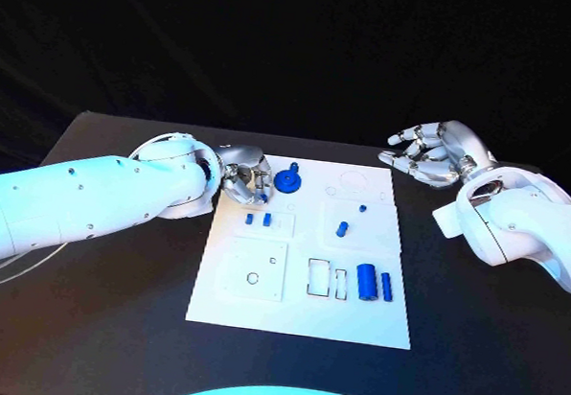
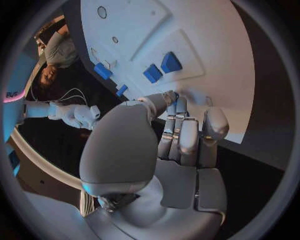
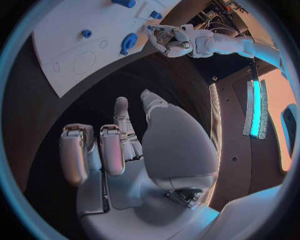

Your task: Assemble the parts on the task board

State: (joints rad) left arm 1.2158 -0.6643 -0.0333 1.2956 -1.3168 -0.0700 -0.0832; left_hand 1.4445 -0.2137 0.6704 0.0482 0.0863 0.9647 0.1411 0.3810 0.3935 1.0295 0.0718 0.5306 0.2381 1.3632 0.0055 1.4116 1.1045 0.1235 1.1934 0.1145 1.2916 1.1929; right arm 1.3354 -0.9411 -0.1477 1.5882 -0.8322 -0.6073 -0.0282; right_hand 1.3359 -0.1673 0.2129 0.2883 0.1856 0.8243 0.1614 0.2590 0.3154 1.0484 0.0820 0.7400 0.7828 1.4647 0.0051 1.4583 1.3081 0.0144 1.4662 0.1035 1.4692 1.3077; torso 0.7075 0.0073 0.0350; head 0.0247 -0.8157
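The white task board [image 1: 299, 300] lies mid-table. A blue knob-shaped part [image 1: 290, 176] stands near its far left corner, also seen as the knob [image 3: 129, 41]. My left hand [image 1: 246, 180] sits right beside it, fingers curled toward the thumb; the left wrist view has a sliver of blue [image 2: 175, 94] between my fingertips [image 2: 180, 106]. It grips a small blue part. Two small blue parts [image 1: 258, 219], another [image 1: 344, 229], a tiny one [image 1: 363, 207] and two blue cylinders [image 1: 375, 284] lie on the board. My right hand [image 1: 435, 153] hovers off the far right corner, fingers apart, holding nothing.
The board carries a square recessed panel [image 1: 254, 269] at its near left, narrow rectangular slots [image 1: 325, 278] beside the cylinders, and a faint round outline [image 1: 354, 181] at the far right. Black table [image 1: 492, 337] surrounds the board on all sides.
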